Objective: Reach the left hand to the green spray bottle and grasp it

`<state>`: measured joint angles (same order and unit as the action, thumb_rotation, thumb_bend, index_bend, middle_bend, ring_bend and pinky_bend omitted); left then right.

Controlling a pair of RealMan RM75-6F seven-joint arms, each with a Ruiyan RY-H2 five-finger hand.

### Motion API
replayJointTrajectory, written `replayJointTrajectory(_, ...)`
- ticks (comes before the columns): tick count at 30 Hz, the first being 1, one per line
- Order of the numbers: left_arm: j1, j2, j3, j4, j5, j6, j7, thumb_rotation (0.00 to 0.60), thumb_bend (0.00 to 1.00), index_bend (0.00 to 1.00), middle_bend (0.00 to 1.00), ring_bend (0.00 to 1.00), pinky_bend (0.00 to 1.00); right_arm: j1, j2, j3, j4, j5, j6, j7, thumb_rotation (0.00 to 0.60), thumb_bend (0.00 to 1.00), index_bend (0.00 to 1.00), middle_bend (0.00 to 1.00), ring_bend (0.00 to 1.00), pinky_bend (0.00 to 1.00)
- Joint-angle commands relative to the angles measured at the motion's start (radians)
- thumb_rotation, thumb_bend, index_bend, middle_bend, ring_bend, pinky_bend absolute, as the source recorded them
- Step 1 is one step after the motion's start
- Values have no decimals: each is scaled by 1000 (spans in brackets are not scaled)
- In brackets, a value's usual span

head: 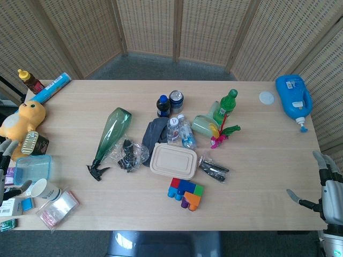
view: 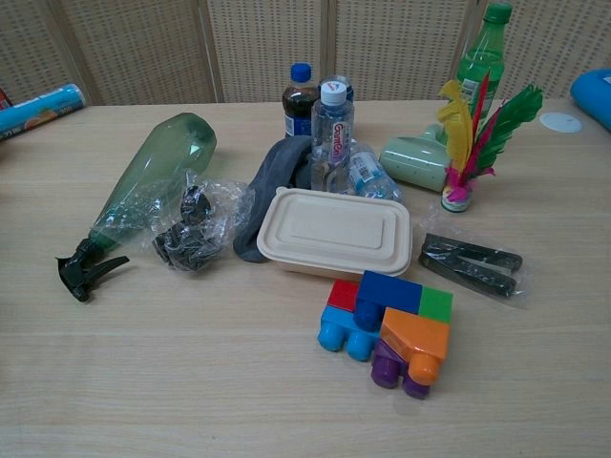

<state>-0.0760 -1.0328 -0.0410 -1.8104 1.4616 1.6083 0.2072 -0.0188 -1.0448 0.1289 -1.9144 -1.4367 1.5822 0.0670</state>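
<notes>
Spray bottle (head: 110,135), green and translucent, lies on its side on the left half of the bench (head: 257,182), its rounded base pointing away toward the far edge and its black trigger head (head: 97,171) toward the near edge. Touching its right side near the neck is a clear plastic bag (head: 128,155) holding dark pieces. Just beside that bag sits a beige lidded food box (head: 173,161), with a grey cloth (head: 154,132) bunched behind it and partly under its far corner. Behind the cloth stand a dark bottle with a blue cap (head: 163,106) and a metal can (head: 176,100); two clear water bottles (head: 180,131) are next to the cloth, one upright and one lying down. In front of the box is a stack of coloured building blocks (head: 186,194), and to the box's right a wrapped black item (head: 214,168). Further right are a pale green object (head: 204,125), a feathered shuttlecock (head: 221,136) and an upright green bottle (head: 225,107).

The left hand (head: 6,168) shows at the left edge of the head view, well apart from the spray bottle, fingers apart and holding nothing; close by it are a yellow plush toy (head: 22,119), a blue container (head: 32,168) and a paper cup (head: 45,190). The right hand (head: 321,190) hovers past the bench's near right corner, fingers spread and empty. A blue jug (head: 293,95) lies at the far right.
</notes>
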Motion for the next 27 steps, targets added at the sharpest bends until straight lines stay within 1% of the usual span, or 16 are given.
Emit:
replayJointTrajectory(1, 0, -5, 0, 7, -1, -9, 5, 600, 0, 42, 0, 0, 0, 0, 0, 0, 0, 2, -1, 2, 583, 0, 0, 0, 0, 0)
replayJointTrajectory(5, -3, -5, 5, 14, 12, -23, 11, 600, 0, 43, 0, 0, 0, -1, 3, 0, 1, 4, -2, 7, 582, 0, 0, 0, 0, 0)
replayJointTrajectory(8, -26, 0, 10, 41, 46, -60, -8, 600, 0, 51, 0, 0, 0, 0, 3, 0, 3, 4, -1, 5, 583, 0, 0, 0, 0, 0)
replayJointTrajectory(11, -100, 15, 4, 127, 118, -143, -41, 600, 0, 85, 0, 0, 0, 4, -3, 0, 3, 6, -5, -4, 583, 0, 0, 0, 0, 0)
replayJointTrajectory(13, -170, 26, -6, 184, 174, -207, -67, 600, 0, 104, 0, 0, 0, 7, -8, 1, 4, 9, -9, -15, 583, 0, 0, 0, 0, 0)
replayJointTrajectory(15, -240, 26, -20, 235, 228, -261, -94, 600, 0, 106, 0, 0, 0, 11, -14, 3, 4, 14, -12, -26, 583, 0, 0, 0, 0, 0)
replayJointTrajectory(18, -327, 16, -25, 291, 285, -335, -151, 600, 0, 105, 0, 0, 0, 15, -22, 5, 4, 22, -15, -41, 585, 0, 0, 0, 0, 0)
replayJointTrajectory(20, -371, 11, -16, 331, 321, -375, -181, 600, 0, 114, 0, 0, 0, 17, -28, 6, 8, 26, -18, -50, 582, 0, 0, 0, 0, 0)
replayJointTrajectory(23, -422, -5, 16, 413, 385, -411, -248, 600, 0, 135, 0, 0, 0, 21, -36, 7, 15, 36, -24, -61, 583, 0, 0, 0, 0, 0)
replayJointTrajectory(27, -469, -30, 89, 523, 475, -441, -326, 600, 0, 153, 0, 0, 0, 25, -43, 15, 21, 59, -31, -68, 580, 0, 0, 0, 0, 0)
